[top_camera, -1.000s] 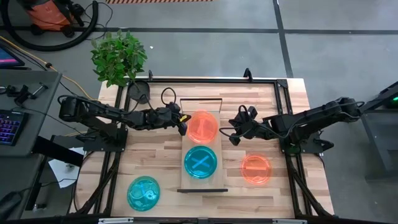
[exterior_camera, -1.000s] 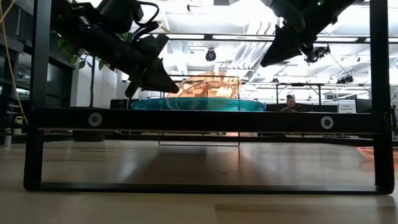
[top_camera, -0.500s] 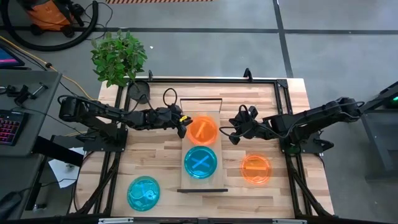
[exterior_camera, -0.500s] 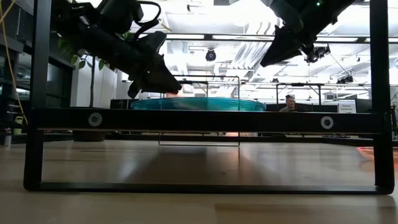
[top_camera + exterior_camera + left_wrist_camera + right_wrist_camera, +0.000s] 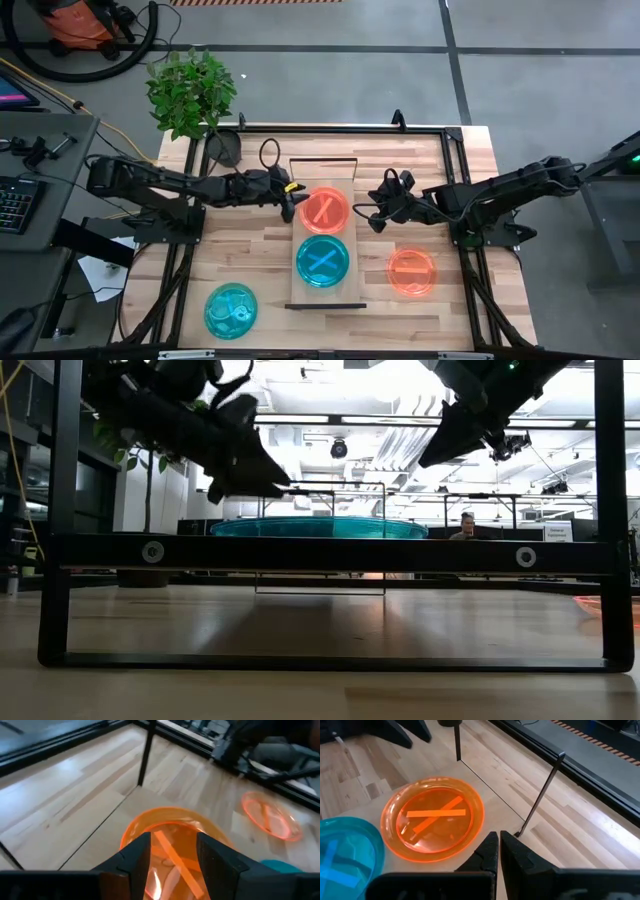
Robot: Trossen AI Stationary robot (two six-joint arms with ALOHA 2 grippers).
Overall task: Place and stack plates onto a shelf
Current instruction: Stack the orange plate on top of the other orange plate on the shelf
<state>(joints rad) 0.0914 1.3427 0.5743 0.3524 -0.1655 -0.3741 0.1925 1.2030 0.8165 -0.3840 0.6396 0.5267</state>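
Note:
An orange plate (image 5: 325, 210) lies flat on the far half of the shelf (image 5: 300, 290), and a cyan plate (image 5: 322, 260) lies flat just nearer on it. My left gripper (image 5: 293, 205) hovers open at the orange plate's left rim. In its wrist view the fingers stand apart above the plate's (image 5: 170, 832) near edge. My right gripper (image 5: 375, 215) hangs shut to the right of that plate (image 5: 435, 820), above the table. Another orange plate (image 5: 411, 271) rests on the tabletop to the right of the shelf. A cyan plate (image 5: 231, 310) rests at the near left.
A black metal frame (image 5: 450, 180) runs around the tabletop, and the shelf's black near stand (image 5: 330, 552) crosses the low view. A potted plant (image 5: 190, 90) stands at the far left corner. A thin wire stand (image 5: 322, 162) rises at the shelf's far end.
My left gripper has opened and let go of the orange plate, then risen a little. The plate, tilted with one side raised above the shelf a second ago, has dropped and now lies flat behind the cyan plate.

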